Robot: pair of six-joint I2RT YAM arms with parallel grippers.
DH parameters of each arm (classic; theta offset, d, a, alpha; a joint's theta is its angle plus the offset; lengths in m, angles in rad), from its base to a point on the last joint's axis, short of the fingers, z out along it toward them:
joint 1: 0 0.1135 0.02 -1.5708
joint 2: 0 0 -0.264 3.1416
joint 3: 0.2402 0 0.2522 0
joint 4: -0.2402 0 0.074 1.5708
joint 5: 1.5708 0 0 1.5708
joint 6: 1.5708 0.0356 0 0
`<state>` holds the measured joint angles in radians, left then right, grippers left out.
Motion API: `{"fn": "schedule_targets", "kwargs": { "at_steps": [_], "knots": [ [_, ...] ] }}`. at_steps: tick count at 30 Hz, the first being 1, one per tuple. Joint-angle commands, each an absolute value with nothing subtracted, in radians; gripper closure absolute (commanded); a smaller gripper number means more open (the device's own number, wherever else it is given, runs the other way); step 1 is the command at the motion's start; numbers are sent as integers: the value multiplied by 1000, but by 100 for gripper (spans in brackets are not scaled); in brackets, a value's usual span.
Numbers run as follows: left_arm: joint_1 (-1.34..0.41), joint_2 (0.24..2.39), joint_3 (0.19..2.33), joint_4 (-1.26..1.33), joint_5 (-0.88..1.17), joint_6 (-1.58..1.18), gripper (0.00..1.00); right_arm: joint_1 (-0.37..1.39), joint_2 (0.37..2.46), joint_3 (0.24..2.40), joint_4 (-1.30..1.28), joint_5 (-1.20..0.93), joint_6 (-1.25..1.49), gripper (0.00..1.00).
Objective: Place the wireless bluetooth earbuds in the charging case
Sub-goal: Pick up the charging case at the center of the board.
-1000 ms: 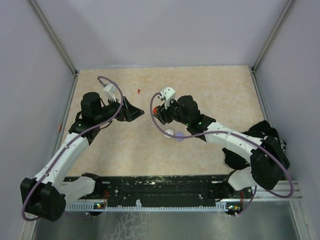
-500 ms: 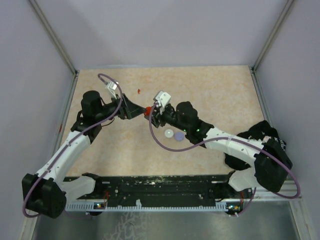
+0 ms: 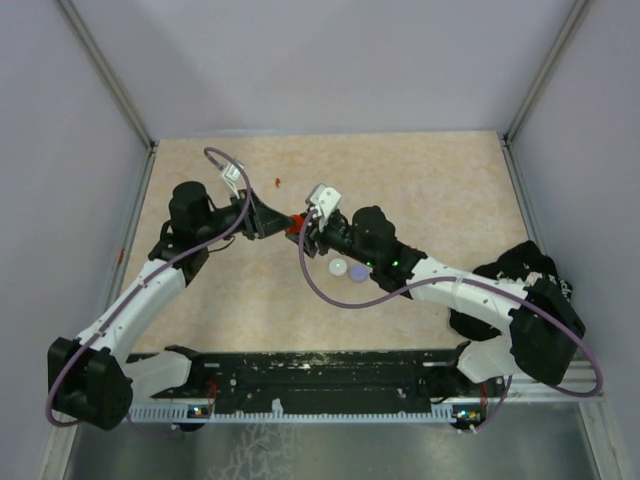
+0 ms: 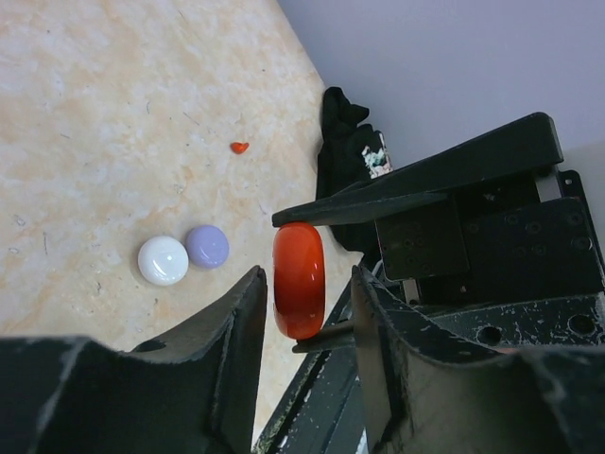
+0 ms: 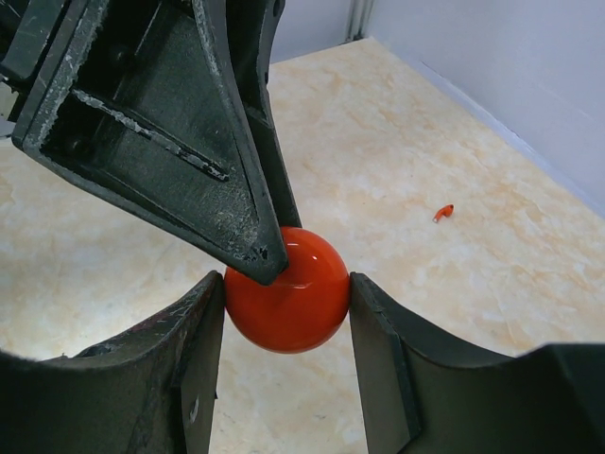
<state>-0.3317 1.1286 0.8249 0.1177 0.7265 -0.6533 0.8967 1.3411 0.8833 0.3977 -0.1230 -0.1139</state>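
Observation:
A red round charging case (image 3: 295, 221) hangs above the table, with my right gripper (image 5: 286, 284) shut on its rim (image 5: 288, 295). My left gripper (image 4: 307, 279) faces it from the left. Its jaws straddle the case's flat faces (image 4: 299, 279), a thin gap showing on each side. One left fingertip (image 5: 255, 255) overlaps the top of the case in the right wrist view. A single tiny red earbud (image 3: 277, 182) lies loose on the table behind the grippers, also seen as the red earbud (image 4: 239, 148) and the red earbud (image 5: 443, 213). No other earbuds show.
A white disc (image 3: 338, 267) and a lavender disc (image 3: 357, 272) lie side by side on the table just below the right wrist. Grey walls close the table (image 3: 430, 190) in on three sides. A black bundle (image 3: 530, 268) sits at the right arm's base.
My right arm carried the red case left. My left gripper moved right to meet it, and its jaws narrowed from wide open to closely flanking the case.

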Motion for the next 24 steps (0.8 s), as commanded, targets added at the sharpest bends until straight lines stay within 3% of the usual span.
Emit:
{"fn": "schedule_targets", "kwargs": {
  "at_steps": [1, 8, 13, 19, 24],
  "knots": [
    [-343, 1131, 820, 167, 747, -654, 57, 907, 1289, 887, 472, -132, -127, 70],
    [-347, 1128, 829, 164, 762, -645, 78, 907, 1283, 887, 480, -136, -114, 69],
    [-346, 1116, 844, 135, 758, -592, 94, 907, 1268, 894, 458, -139, -103, 59],
    [-347, 1095, 937, -4, 735, -406, 98, 862, 1225, 928, 348, -265, -62, 43],
    [-347, 1082, 1010, -103, 767, -244, 97, 756, 1173, 956, 266, -499, 12, 37]
  ]
}}
